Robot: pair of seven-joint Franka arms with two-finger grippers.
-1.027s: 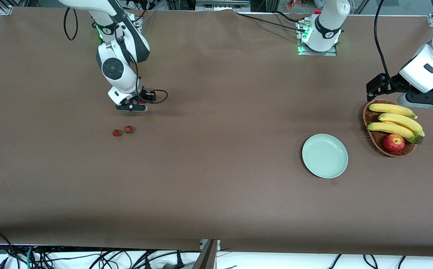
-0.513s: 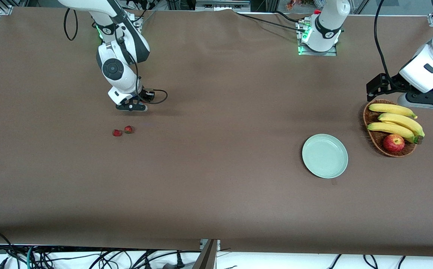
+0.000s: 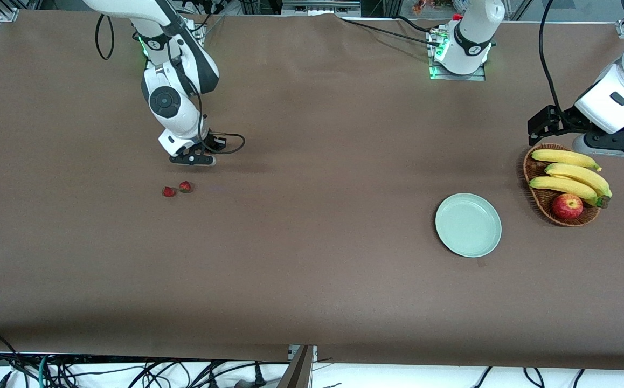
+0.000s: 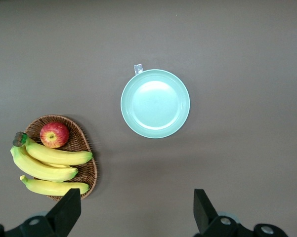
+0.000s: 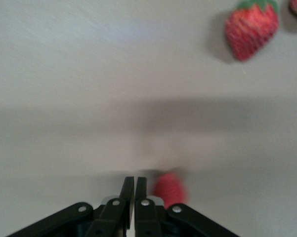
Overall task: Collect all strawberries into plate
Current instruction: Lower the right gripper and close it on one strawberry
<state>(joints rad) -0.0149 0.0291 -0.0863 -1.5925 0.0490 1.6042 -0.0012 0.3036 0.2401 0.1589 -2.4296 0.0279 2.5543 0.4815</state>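
Lighting: even, bright, overhead; soft short shadows beneath the plate (image 3: 468, 224) and basket (image 3: 538, 199) on the matte brown tabletop (image 3: 312, 280), no glare. Right wrist view: washed out, motion-blurred, strawberry (image 5: 169, 189) beside the hand (image 5: 134, 190) smeared.

Both arms have glossy white shells with black joint bands, and a green light glows at each base. A black cable loops out beside the right gripper (image 3: 193, 159), whose black fingers (image 5: 127, 190) carry silver screws. The left gripper (image 4: 133, 210) has blunt black fingers (image 4: 69, 207).
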